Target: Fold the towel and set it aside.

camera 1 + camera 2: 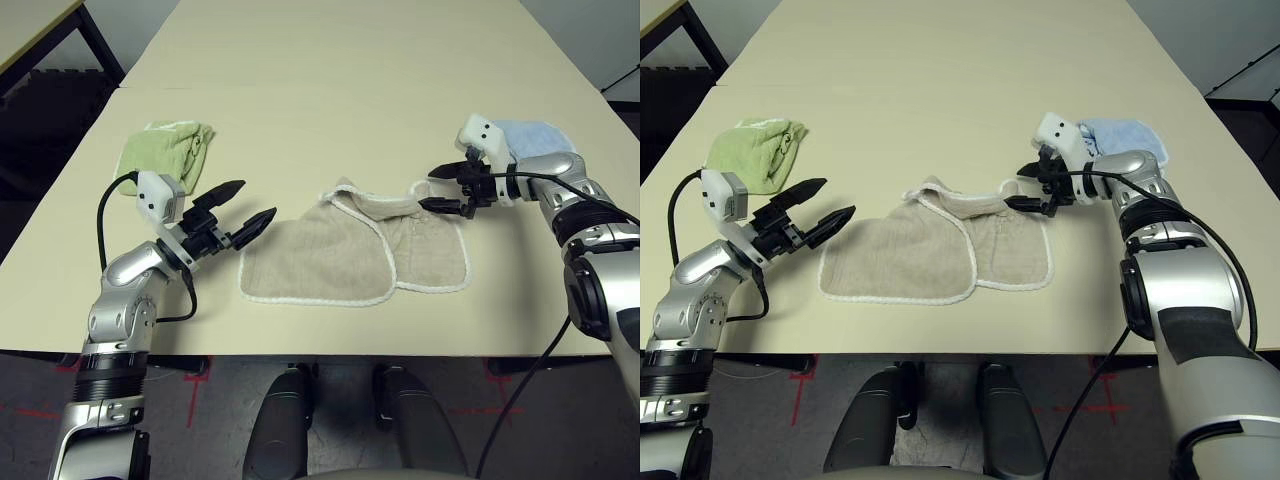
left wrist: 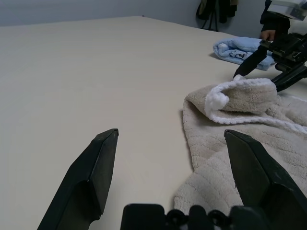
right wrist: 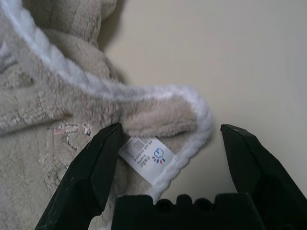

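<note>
Half-folded beige terry towel [image 1: 345,255] near the tabletop's [image 1: 330,110] front edge.
Left end effector [image 1: 238,212] open beside it; right end effector [image 1: 440,187] open, empty, over its folded-back corner.

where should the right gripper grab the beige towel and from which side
Probably the towel's far right corner, where the white edging curls back beside the small label. That corner is raised off the table, so a finger could slip under it. The open right gripper already hangs just above it, so come down from the towel's right side.
</note>
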